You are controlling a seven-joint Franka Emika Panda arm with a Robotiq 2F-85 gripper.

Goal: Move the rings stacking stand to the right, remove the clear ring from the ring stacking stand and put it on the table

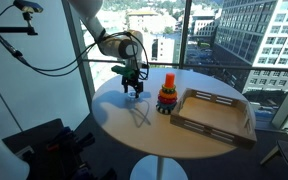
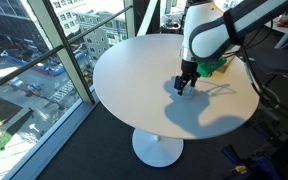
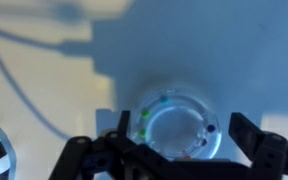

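Much table [image 2: 134, 85] around pincer [image 2: 182, 88] (spread wide)

An office high up: window walls [image 2: 44, 60] (towers [image 1: 274, 35] outside), round table [image 2: 134, 80].

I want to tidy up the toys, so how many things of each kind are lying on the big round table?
rings stacking stand: 1
clear ring: 1
wooden tray: 1
Total: 3
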